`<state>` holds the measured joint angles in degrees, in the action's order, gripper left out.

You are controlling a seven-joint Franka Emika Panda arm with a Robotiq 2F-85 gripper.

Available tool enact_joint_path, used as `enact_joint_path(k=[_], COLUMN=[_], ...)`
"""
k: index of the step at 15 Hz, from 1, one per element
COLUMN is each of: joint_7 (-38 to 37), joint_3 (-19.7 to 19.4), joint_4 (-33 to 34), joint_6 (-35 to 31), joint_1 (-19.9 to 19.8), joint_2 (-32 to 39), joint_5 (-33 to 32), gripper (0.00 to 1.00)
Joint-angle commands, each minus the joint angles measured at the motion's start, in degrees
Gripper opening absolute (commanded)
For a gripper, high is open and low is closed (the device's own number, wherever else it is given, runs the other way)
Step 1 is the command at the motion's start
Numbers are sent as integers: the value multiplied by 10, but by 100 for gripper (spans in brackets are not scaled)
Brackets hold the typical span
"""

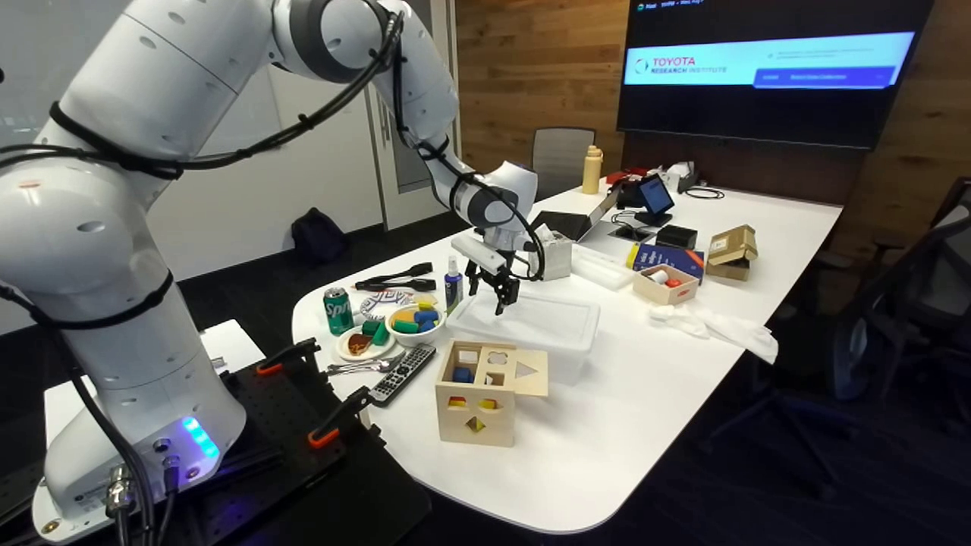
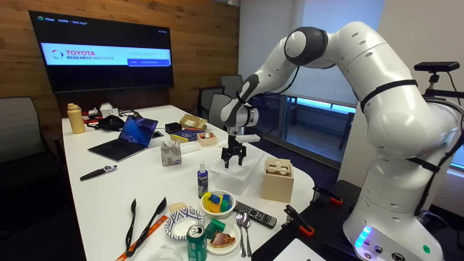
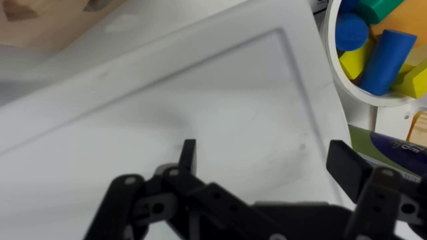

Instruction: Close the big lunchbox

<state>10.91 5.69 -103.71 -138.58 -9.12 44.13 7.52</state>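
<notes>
Fingers (image 3: 348, 168) stand spread apart over lid (image 3: 233, 116) lying on lunchbox (image 2: 226, 183); can't tell if they touch it.

Smooth plastic, pale wood and shiny metal on a white, satin-smooth tabletop (image 1: 607, 447)

The wide, low, white rectangular plastic lunchbox (image 2: 228, 183) looks cloudy, its flat white lid (image 3: 233, 140) smooth with a soft sheen and a few faint marks; the black two-fingered tool (image 2: 233, 165) looks mostly matt. The light wooden cut-out box (image 1: 455, 426) shows smooth, matt faces. The green cylindrical soda can (image 2: 197, 243), slim silver fork (image 2: 241, 236) and slim silver spoon (image 2: 248, 236) are glossy metal. The white jointed robot arm (image 2: 373, 69) is smooth and shiny; the brown panelled wall (image 2: 203, 47) is grained wood.
</notes>
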Motion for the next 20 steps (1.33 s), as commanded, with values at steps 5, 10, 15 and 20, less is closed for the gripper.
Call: enact_joint_path(k=[5, 10, 15, 20], joint_7=[-6, -14, -21, -29], joint_3=[-16, -54, -91, -99], joint_4=[-97, -72, -9, 74], joint_6=[10, -27, -64, -59], joint_1=[17, 19, 7, -4], joint_2=[-152, -157, -101, -26], joint_5=[-9, -23, -39, -42], gripper=[100, 100, 100, 100])
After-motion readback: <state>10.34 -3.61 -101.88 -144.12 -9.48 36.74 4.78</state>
